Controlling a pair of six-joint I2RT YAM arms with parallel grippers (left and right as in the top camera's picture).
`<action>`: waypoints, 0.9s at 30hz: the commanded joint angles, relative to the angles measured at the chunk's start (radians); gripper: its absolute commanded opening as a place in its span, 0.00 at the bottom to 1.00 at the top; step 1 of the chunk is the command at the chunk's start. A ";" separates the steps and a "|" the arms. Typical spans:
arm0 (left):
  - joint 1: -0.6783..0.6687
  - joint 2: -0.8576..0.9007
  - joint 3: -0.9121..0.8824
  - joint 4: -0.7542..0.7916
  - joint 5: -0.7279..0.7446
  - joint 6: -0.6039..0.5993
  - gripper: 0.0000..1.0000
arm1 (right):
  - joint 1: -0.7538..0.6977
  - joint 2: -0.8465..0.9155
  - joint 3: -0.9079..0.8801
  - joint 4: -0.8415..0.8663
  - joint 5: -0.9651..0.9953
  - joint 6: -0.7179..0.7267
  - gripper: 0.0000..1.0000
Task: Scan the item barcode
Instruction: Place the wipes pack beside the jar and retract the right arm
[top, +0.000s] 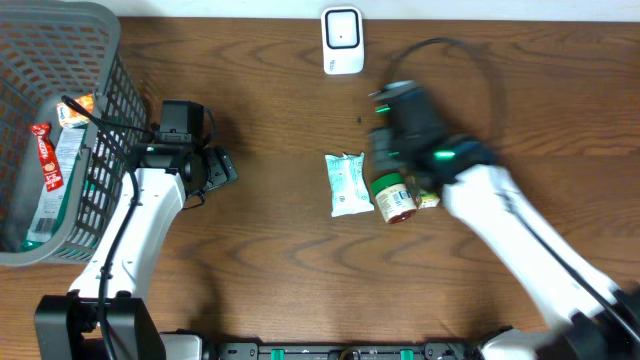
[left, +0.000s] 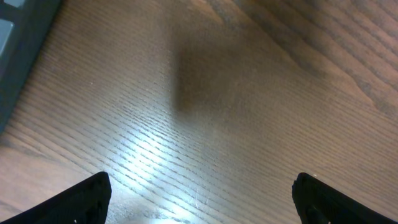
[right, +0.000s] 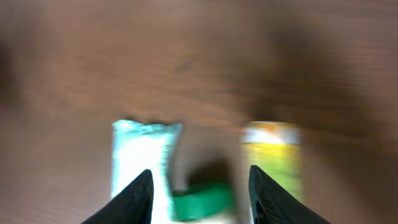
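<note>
Jaws on my right claw (right: 200, 177) stand partly apart, gripping nothing, sweeping fast past the green-lidded jar (top: 392, 197), likely the item to scan. It lies squeezed between a white pouch (top: 348, 183) and a yellow packet (top: 428, 200), which crowd my grip. The scanner (top: 342, 40) sits well apart. My left claw (left: 202, 190) gapes wide and empty near the basket (top: 115, 70).

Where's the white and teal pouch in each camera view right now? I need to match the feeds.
Overhead: white and teal pouch at mid-frame, just left of the green-lidded jar.
Left wrist: not in it.
Right wrist: lower left, blurred.
Shared landmark: the jar, its green lid right of the pouch in both.
</note>
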 joint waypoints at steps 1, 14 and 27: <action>0.005 0.003 -0.009 -0.002 -0.006 -0.002 0.94 | -0.155 -0.134 0.008 -0.116 0.015 -0.026 0.51; 0.005 0.003 -0.009 -0.002 -0.006 -0.002 0.94 | -0.690 -0.277 0.008 -0.403 0.068 -0.128 0.99; 0.005 0.003 -0.009 -0.002 -0.006 -0.002 0.94 | -0.708 -0.277 0.008 -0.404 0.068 -0.128 0.99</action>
